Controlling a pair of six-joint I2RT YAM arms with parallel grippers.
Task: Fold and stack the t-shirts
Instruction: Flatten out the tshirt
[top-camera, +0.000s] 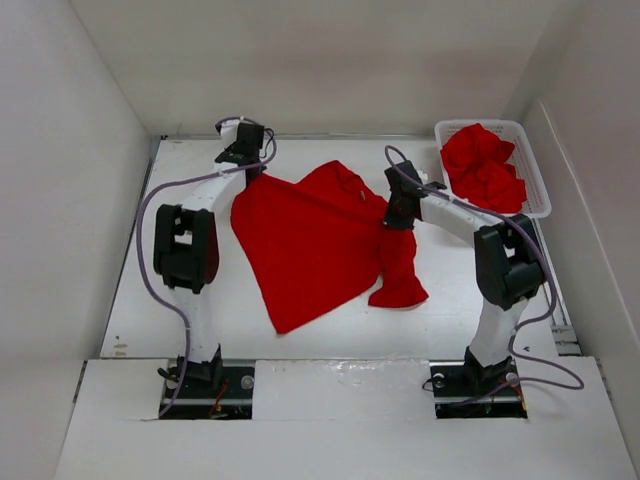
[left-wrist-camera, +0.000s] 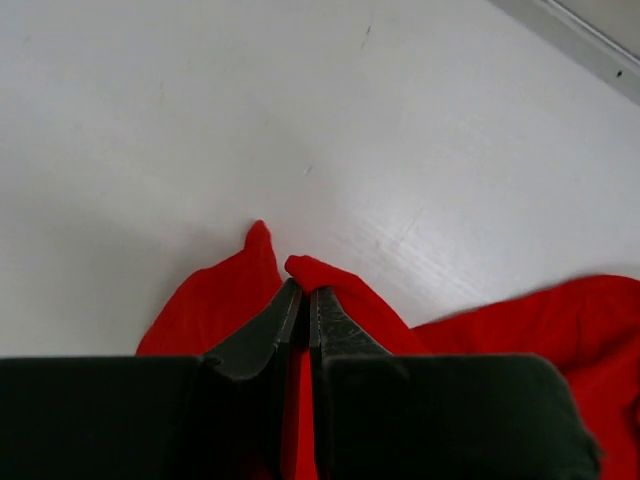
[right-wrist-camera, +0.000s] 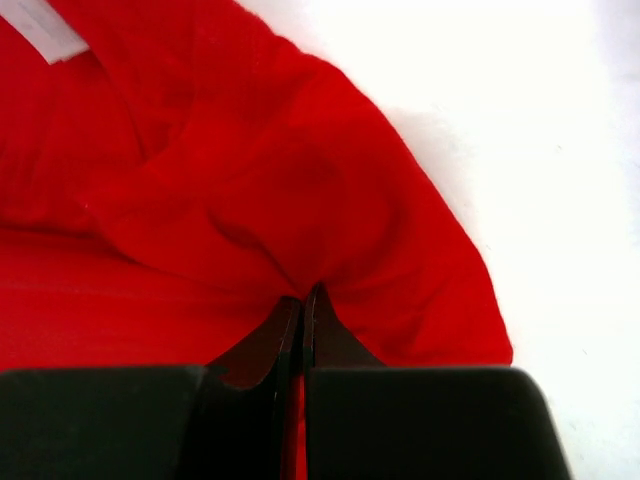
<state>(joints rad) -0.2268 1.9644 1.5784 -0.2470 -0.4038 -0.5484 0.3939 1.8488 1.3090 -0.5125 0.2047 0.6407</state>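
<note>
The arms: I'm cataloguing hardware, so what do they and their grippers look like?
Both the left arm and right arm have white links with bulky black joint housings. A lilac-grey cable loops alongside each. The left gripper and right gripper have dark fingers tapering to wedges.

Lab cell: white walls (top-camera: 60, 200) enclose the table (top-camera: 235, 325).

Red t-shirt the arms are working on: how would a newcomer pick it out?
On the white table, look at the centre. A plain bright red cloth t-shirt is spread there, pinched by the left gripper and the right gripper. The other red shirts lie crumpled in the white plastic mesh basket, far right.
</note>
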